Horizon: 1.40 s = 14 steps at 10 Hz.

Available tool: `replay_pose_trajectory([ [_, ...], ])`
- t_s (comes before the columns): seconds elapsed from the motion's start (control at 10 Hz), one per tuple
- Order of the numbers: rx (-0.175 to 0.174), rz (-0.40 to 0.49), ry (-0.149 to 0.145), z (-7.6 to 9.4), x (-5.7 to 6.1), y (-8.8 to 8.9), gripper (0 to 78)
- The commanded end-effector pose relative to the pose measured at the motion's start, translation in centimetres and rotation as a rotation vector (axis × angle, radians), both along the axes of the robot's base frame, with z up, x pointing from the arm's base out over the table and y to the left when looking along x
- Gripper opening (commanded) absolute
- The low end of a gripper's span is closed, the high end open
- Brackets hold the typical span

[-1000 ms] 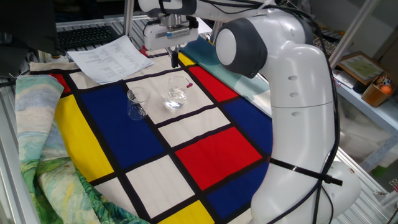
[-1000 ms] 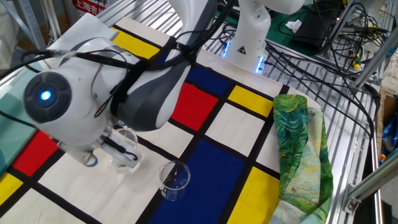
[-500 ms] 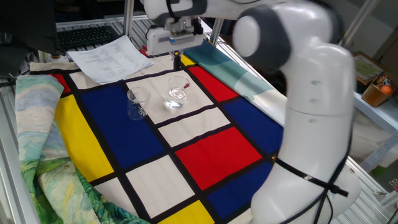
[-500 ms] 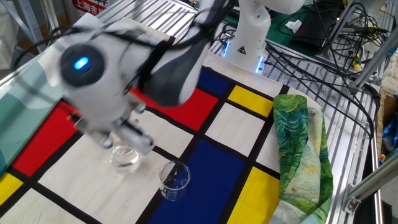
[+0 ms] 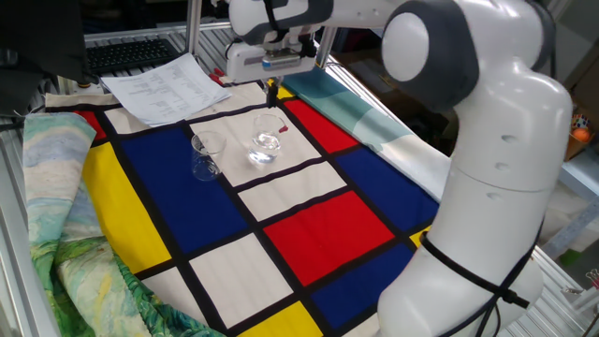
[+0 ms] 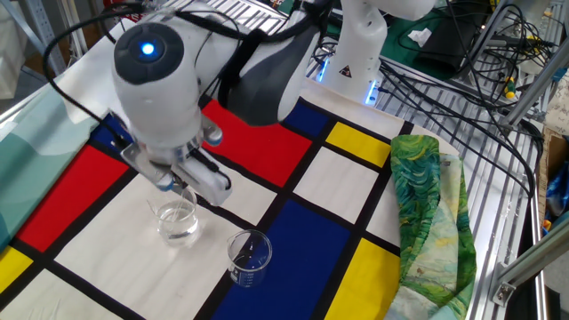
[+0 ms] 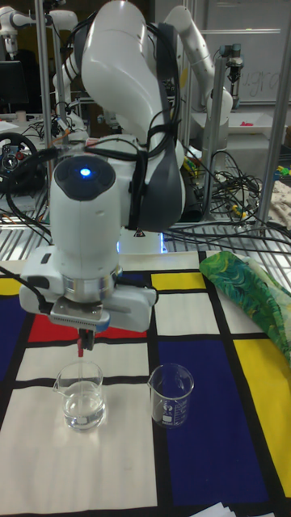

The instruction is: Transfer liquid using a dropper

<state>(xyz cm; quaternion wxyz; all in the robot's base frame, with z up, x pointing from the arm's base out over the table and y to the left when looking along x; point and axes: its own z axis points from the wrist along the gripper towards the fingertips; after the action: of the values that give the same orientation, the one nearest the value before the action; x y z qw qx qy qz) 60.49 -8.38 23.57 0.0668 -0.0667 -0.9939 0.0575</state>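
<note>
Red bulb of the dropper (image 7: 80, 346) pinched in the closed jaws of the gripper (image 7: 84, 333), tube reaching down into the rounder glass (image 7: 82, 395) holding liquid (image 7: 82, 414), likely dipped in it; empty beaker (image 7: 171, 395) beside.

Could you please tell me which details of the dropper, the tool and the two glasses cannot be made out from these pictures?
- Dropper: tube too thin to show liquid; hidden by the arm in the other fixed view.
- Tool: jaw gap too small in one fixed view.
- Beaker: scale figures unreadable.
- Rounder glass: kind of liquid unclear.
</note>
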Motion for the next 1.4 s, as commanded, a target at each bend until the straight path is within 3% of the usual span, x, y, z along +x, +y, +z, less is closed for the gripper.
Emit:
replay_pose_trajectory([
  [0.1, 0.0, -0.025, -0.057, 0.4, -0.6, 0.0, 1.1],
  [0.5, 0.014, -0.054, -0.097, 0.4, -1.3, -0.2, 1.1],
  [0.6, 0.019, -0.064, -0.124, 0.2, -1.9, -0.2, 1.1],
  [1.4, 0.049, -0.082, -0.223, -0.3, -4.3, -0.6, 1.1],
])
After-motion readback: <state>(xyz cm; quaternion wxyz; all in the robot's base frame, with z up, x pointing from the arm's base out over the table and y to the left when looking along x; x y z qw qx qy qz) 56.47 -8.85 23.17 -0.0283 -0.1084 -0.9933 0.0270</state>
